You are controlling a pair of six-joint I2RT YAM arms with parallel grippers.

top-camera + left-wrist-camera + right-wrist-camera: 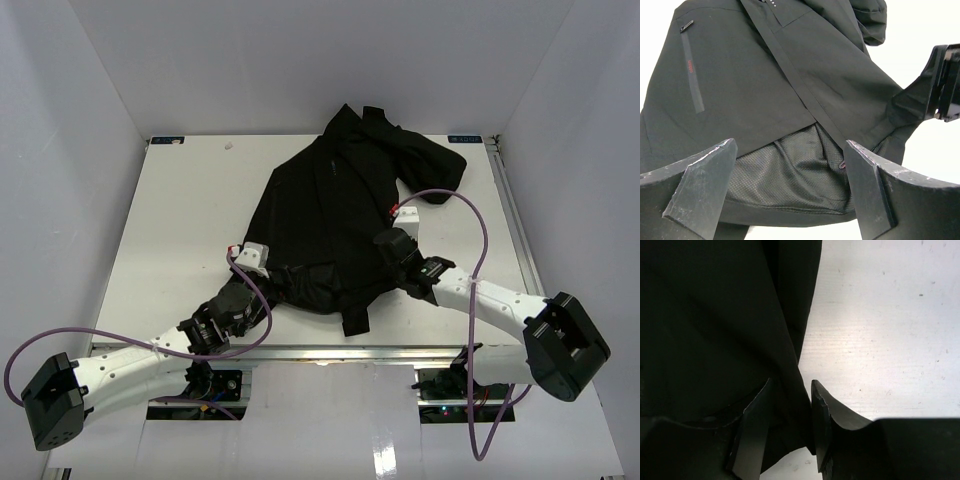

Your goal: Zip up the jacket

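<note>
Right gripper: jaws part-open astride jacket edge; no fabric is pinched. Left gripper: spread wide, empty, facing hem; mesh lining exposed. You cannot make out zipper pull. Jacket lies mid-table, sleeve bunched far right. White table, white walls.

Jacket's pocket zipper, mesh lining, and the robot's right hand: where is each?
pocket zipper [692, 75]: left wrist view, middle of its strip.
mesh lining [785, 172]: left wrist view, patch below the hem.
right hand [790, 385]: right wrist view, midway between its fingertips.
</note>
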